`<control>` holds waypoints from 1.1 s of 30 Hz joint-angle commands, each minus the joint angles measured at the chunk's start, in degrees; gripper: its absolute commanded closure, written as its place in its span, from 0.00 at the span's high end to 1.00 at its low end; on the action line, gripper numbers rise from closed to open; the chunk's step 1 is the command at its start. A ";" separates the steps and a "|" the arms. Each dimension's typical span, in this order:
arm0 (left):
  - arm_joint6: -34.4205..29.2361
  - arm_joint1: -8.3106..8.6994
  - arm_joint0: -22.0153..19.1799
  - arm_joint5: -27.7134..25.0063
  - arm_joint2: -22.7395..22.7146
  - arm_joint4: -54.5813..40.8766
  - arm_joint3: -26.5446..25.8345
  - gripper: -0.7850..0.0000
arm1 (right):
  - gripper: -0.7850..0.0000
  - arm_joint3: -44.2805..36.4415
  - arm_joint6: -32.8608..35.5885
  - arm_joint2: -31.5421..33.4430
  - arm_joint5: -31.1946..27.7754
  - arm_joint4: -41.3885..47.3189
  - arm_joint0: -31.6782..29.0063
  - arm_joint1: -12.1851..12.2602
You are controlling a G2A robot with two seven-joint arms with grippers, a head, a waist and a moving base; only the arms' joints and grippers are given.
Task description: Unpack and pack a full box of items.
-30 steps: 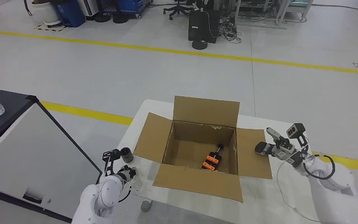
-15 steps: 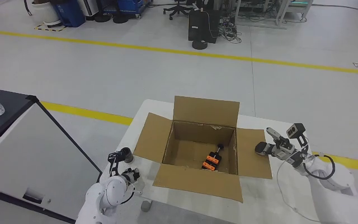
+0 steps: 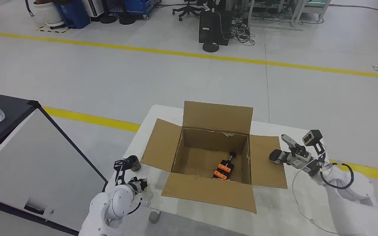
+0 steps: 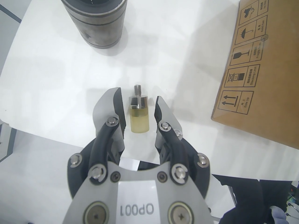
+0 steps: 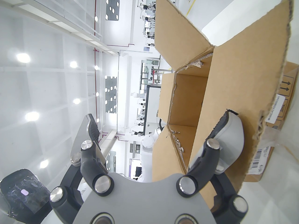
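Observation:
An open cardboard box (image 3: 204, 144) stands mid-table with all flaps spread; an orange and black item (image 3: 222, 169) lies on its floor. My left gripper (image 4: 139, 103) is open low over the table's near left corner, its fingers (image 4: 116, 108) on either side of a small yellowish cylinder with a threaded metal stud (image 4: 139, 117), not touching it. Just beyond stands a dark metal sleeve (image 4: 98, 15). My right gripper (image 5: 158, 117) hovers open beside the box's right flap (image 5: 233, 82), holding nothing. From above, the left gripper (image 3: 124, 171) and right gripper (image 3: 277, 157) flank the box.
The white table (image 3: 162, 115) has bare room behind the box's left flap. The dark sleeve (image 3: 134, 160) stands close to that flap (image 4: 259, 66). The table's front edge lies right under the left gripper. A grey cabinet (image 3: 35, 153) stands to the left of the table.
My left gripper has shifted a little toward the table's front edge, away from the dark sleeve. The right arm and the box have not moved.

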 commanded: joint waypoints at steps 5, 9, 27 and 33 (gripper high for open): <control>0.53 0.32 0.28 0.78 -0.30 0.52 -1.63 0.40 | 1.00 0.00 0.00 0.00 0.00 0.00 0.00 0.00; 0.29 0.68 1.74 1.23 -1.58 1.52 -5.31 0.29 | 1.00 0.00 0.00 0.00 0.00 0.00 0.00 0.00; 1.03 1.46 9.32 2.29 -5.72 -2.27 -26.27 0.00 | 1.00 0.00 0.00 0.00 0.00 0.00 0.00 0.00; 5.60 1.37 9.11 4.37 -5.29 -4.55 -31.35 0.00 | 1.00 0.00 0.00 0.00 0.00 0.00 0.00 0.00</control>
